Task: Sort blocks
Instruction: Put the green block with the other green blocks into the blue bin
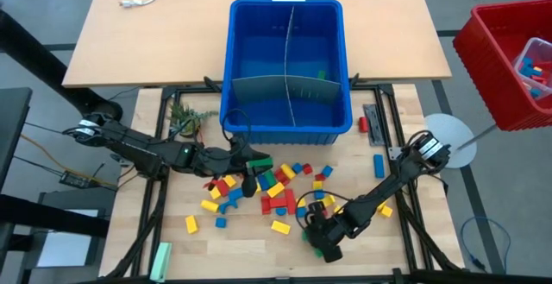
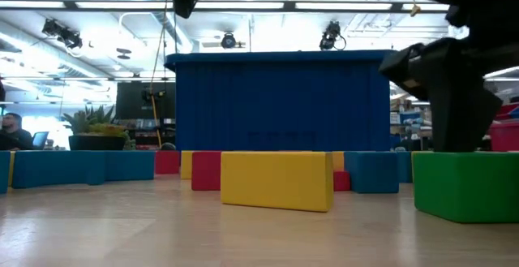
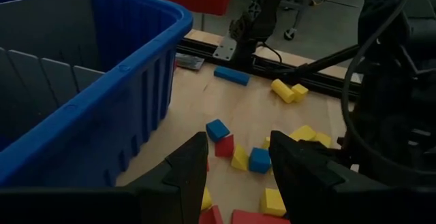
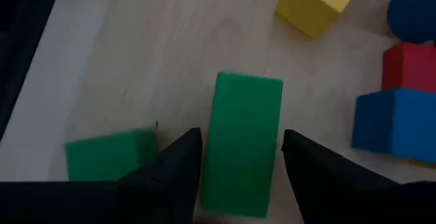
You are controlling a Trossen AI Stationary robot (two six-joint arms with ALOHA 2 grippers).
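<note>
Here, low at the near edge of the table, the right gripper straddles a green block lying flat on the wood, fingers apart either side of its long faces, not visibly pinching; a second green block lies just beside; the other blocks are scattered in front of the blue bin; left gripper hangs over that scatter, fingers parted, empty. Likely light, rigid, smooth plastic; best squeezed squarely across the narrow width, mid-length, or it may twist or skid.
</note>
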